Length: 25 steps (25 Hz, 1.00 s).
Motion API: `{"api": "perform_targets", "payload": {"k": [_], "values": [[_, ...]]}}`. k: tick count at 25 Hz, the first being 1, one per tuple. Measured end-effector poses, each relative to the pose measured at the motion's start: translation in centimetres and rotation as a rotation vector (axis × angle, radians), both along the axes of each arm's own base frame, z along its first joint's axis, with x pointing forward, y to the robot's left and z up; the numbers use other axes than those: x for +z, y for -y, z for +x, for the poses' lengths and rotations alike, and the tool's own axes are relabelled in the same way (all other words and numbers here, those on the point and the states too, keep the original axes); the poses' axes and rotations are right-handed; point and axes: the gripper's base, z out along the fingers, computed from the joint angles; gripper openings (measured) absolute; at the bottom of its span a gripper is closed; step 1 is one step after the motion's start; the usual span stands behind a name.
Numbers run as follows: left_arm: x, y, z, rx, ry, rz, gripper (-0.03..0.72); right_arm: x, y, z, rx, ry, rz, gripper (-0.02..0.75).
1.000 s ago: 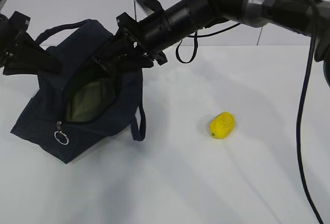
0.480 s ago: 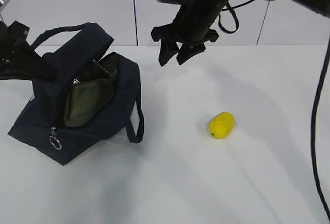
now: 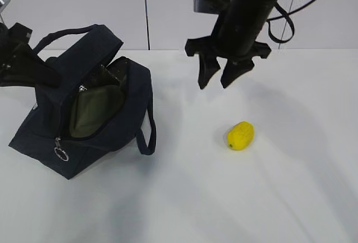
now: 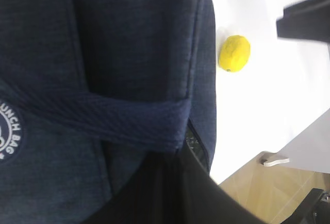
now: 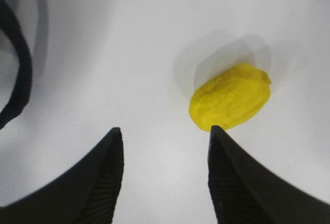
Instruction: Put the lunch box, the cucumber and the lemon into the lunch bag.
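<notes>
The navy lunch bag [image 3: 39,137] lies tilted at the left, its zipper open on a pale olive-green inside [image 3: 95,112]. I cannot tell whether that is the lunch box. The cucumber does not show. My left gripper [image 3: 53,78] is shut on the bag's upper rim by a handle; the left wrist view shows the fabric [image 4: 129,44] pressed against the dark gripper [image 4: 170,157]. The yellow lemon [image 3: 241,136] [image 5: 230,104] [image 4: 234,53] lies alone on the table. My right gripper [image 3: 213,85] [image 5: 165,130] hangs open and empty, pointing down, above the table just left of the lemon.
A loop handle [image 3: 146,137] [image 5: 20,80] droops from the bag onto the white table [image 3: 184,198]. The silver ring pull [image 3: 61,153] hangs at the bag's near corner. A wall [image 3: 168,8] stands right behind the table. The table's edge and the floor [image 4: 268,193] show beyond the bag.
My right gripper has come out of the bag's mouth, swung right and turned fingers-down near the lemon. The bag's front rose slightly. The left gripper and the lemon stayed put.
</notes>
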Motion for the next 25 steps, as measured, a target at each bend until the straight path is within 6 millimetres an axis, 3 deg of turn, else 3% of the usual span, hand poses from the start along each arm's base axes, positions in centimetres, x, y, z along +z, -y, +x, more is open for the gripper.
{"api": "perform_targets", "payload": {"k": [6, 18, 25], "values": [[0.0, 0.0, 0.1, 0.006, 0.005, 0.003, -0.008, -2.3, 1.2, -1.1, -0.127, -0.088, -0.095, 0.395], [0.0, 0.0, 0.1, 0.009, 0.006, 0.0, -0.008, -2.6, 1.7, -1.0, -0.35, -0.113, -0.122, 0.407], [0.0, 0.0, 0.1, 0.009, 0.006, 0.0, -0.008, -2.6, 2.6, -0.5, -0.43, -0.059, -0.207, 0.572]]}}
